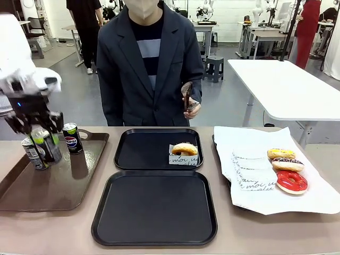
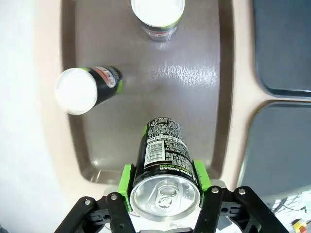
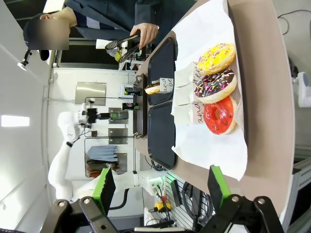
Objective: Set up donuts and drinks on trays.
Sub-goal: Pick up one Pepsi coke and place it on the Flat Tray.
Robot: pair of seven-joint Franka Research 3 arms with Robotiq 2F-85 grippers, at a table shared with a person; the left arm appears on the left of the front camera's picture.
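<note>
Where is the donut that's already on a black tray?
In the front view, the tan donut in its paper sleeve sits on the far black tray, toward its right side, on the table just in front of the person's hand.

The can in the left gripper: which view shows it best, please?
The left wrist view: the can sits between the left gripper's green pads, label sharp. The front view shows it small and blurred; the right wrist view, too distant to tell.

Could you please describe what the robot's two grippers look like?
The left gripper and right gripper match: black linkage frames with round silver bolts, each finger ending in a bright green pad. The left arm has a white casing.
</note>
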